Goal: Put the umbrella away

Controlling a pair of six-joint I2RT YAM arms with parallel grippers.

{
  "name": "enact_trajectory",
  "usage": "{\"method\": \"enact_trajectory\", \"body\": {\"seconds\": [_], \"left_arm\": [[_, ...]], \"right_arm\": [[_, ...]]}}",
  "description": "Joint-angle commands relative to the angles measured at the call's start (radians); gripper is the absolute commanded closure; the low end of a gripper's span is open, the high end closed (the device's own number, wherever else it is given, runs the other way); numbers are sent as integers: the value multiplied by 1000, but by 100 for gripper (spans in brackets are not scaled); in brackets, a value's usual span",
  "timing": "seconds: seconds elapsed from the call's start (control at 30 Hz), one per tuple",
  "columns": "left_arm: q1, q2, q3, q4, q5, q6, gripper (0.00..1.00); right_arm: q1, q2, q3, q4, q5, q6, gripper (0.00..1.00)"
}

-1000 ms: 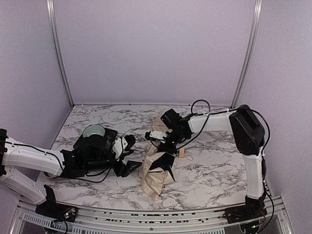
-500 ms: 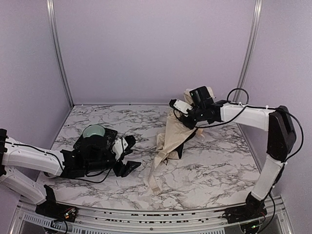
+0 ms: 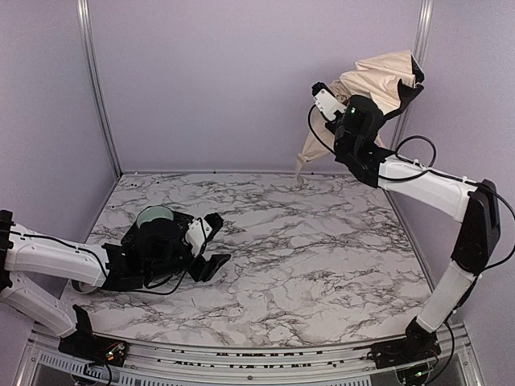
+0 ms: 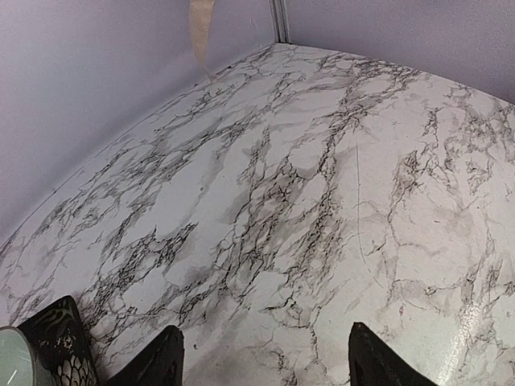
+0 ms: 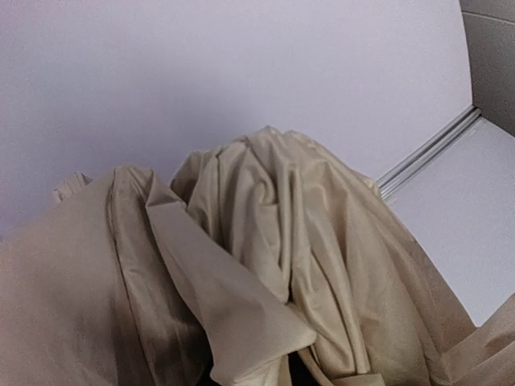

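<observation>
The umbrella (image 3: 376, 77) is a crumpled bundle of cream-beige fabric with black lining at its edges, held high in the air near the back right corner. A strip of it hangs down to just above the table's back edge and shows in the left wrist view (image 4: 200, 30). My right gripper (image 3: 355, 112) is raised and shut on the umbrella. In the right wrist view the fabric (image 5: 265, 265) fills the lower part of the frame and hides the fingers. The shaft, handle and strap are hidden. My left gripper (image 3: 215, 242) is open and empty, low over the table at the left, also in its wrist view (image 4: 265, 362).
A pale green bowl (image 3: 154, 217) sits on a black patterned piece (image 3: 179, 222) under my left arm; both show at the bottom left of the left wrist view (image 4: 56, 338). Metal posts (image 3: 409, 88) stand at the back corners. Purple walls enclose the marble table (image 3: 322, 257).
My right arm has lifted the umbrella off the middle of the table and swung it up high to the back right. The left arm has barely moved.
</observation>
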Motion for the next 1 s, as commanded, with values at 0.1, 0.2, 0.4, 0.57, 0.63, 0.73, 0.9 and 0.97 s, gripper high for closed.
{"method": "enact_trajectory", "body": {"seconds": [0.1,0.2,0.4,0.57,0.63,0.73,0.9,0.97], "left_arm": [[-3,-5,21,-1,-101,-4,30],[-4,-20,11,2,-120,-4,29],[-4,-65,-29,2,-144,2,29],[-6,-110,-65,1,-92,16,28],[-7,-125,-75,2,-66,18,28],[-6,-124,-72,5,-35,20,27],[-5,-77,-30,37,4,26,19],[-4,-49,0,38,8,36,18]], "right_arm": [[240,-46,-310,398,156,-196,100],[353,-28,-396,154,115,-19,100],[508,42,-420,-334,-139,453,100],[566,94,-403,-536,-417,692,100],[570,100,-420,-563,-549,763,100],[572,94,-475,-525,-674,826,100],[577,113,-493,-518,-708,852,56],[580,100,-476,-543,-710,846,40]]}}
